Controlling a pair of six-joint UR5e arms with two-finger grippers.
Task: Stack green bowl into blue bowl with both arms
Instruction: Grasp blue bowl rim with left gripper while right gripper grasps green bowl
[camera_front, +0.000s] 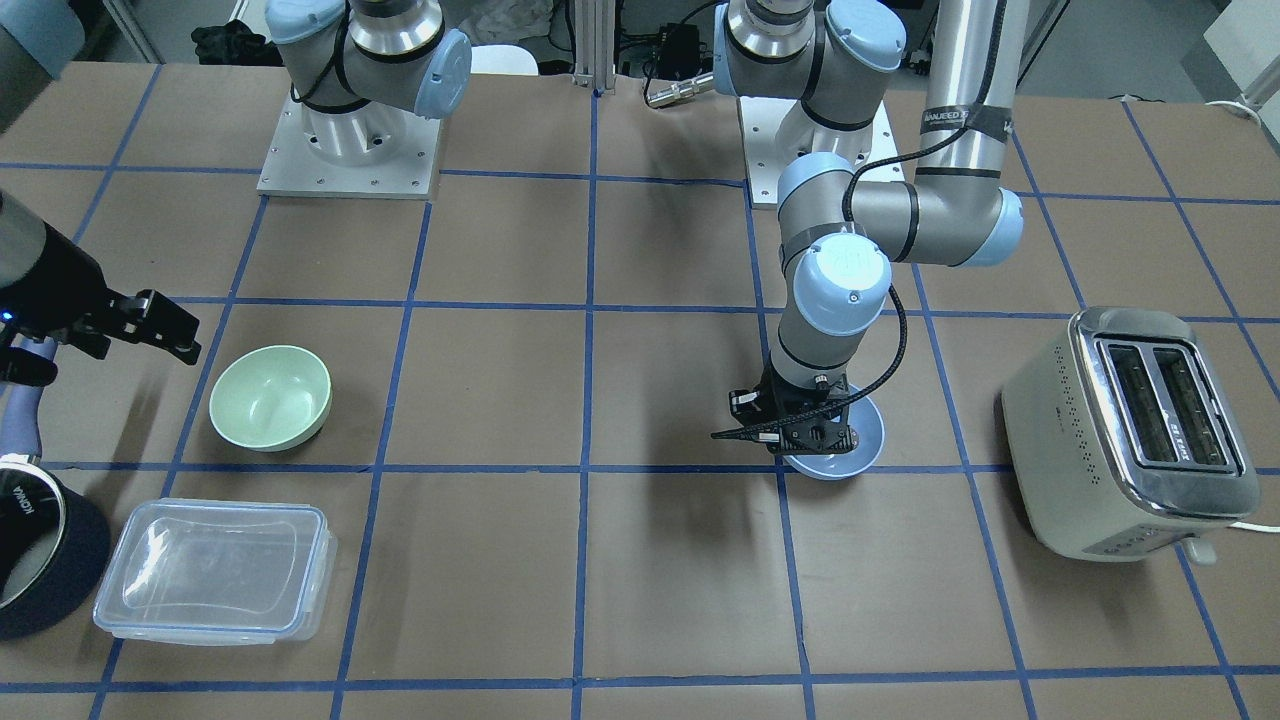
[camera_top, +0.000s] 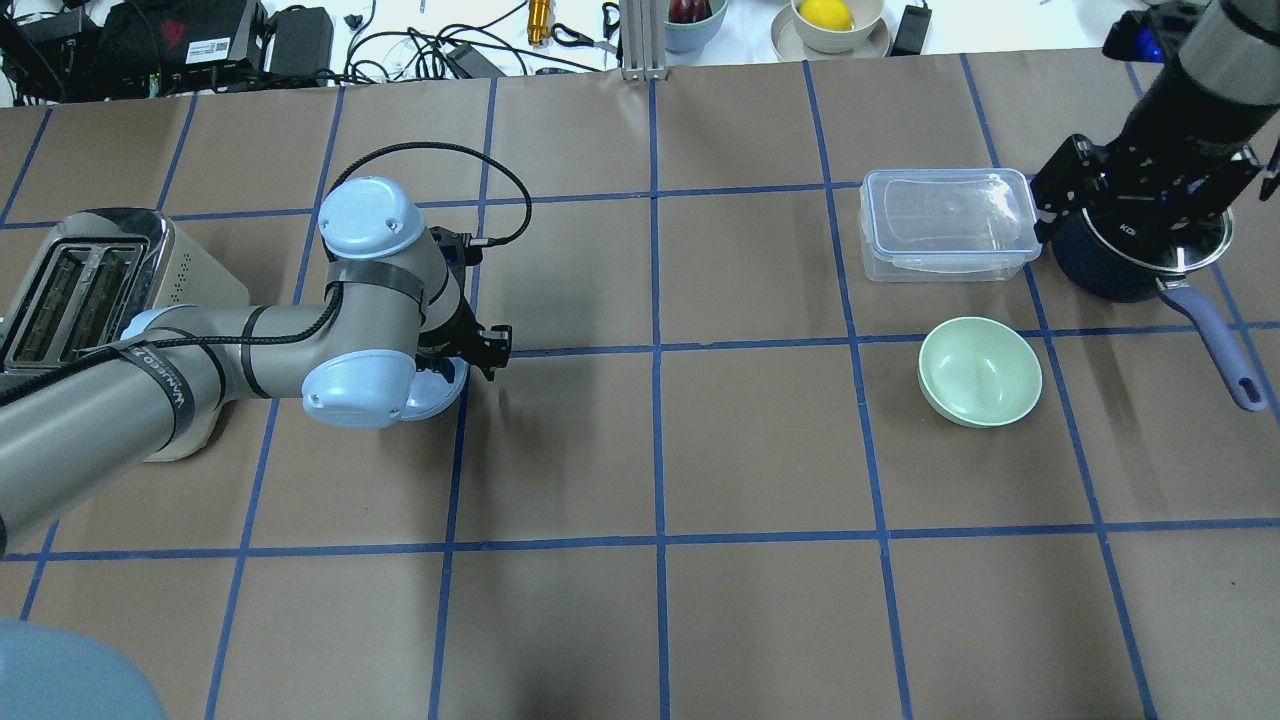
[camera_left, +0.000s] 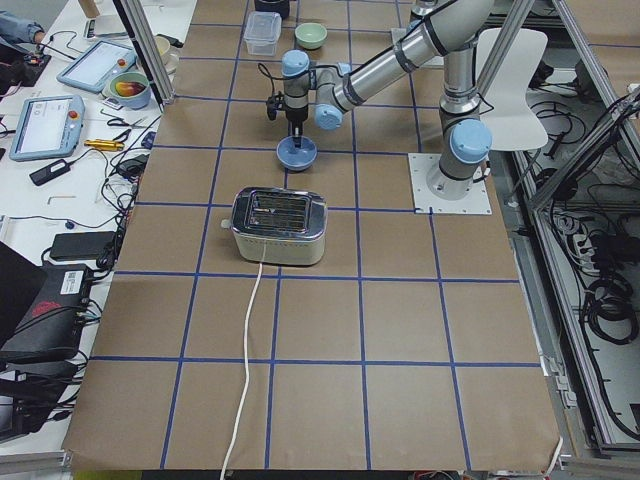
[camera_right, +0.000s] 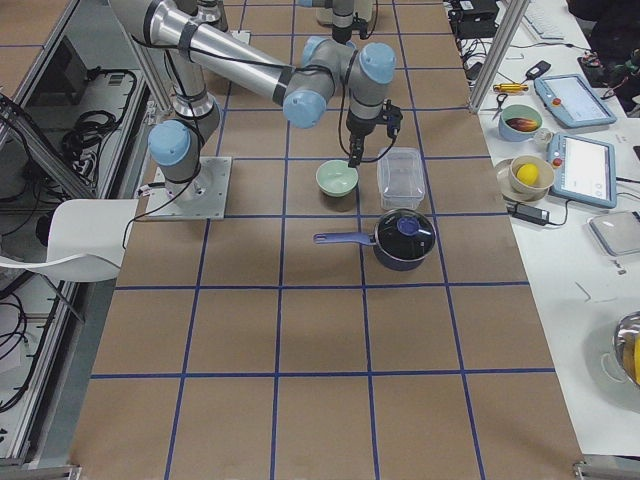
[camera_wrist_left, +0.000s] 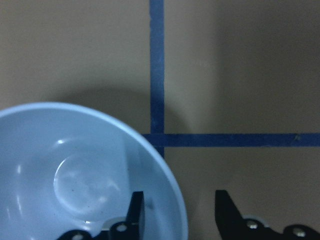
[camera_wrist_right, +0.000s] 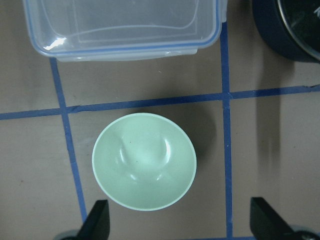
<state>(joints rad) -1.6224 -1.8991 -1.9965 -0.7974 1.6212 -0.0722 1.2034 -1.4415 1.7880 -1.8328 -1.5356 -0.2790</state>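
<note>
The pale green bowl (camera_front: 270, 397) stands upright on the table, and it also shows in the overhead view (camera_top: 980, 371). My right gripper (camera_wrist_right: 182, 225) is open wide and empty, held high, with the green bowl (camera_wrist_right: 144, 161) between and ahead of its fingers. In the front view the right gripper (camera_front: 165, 325) hangs beside that bowl. The light blue bowl (camera_front: 850, 445) sits under my left gripper (camera_front: 800, 438). The left gripper (camera_wrist_left: 177, 215) is closing and straddles the blue bowl's (camera_wrist_left: 75, 170) rim, one finger inside and one outside.
A cream toaster (camera_front: 1130, 430) stands beside the blue bowl. A clear lidded container (camera_front: 215, 570) and a dark navy saucepan (camera_top: 1140, 265) with a handle lie close to the green bowl. Blue tape lines grid the brown table.
</note>
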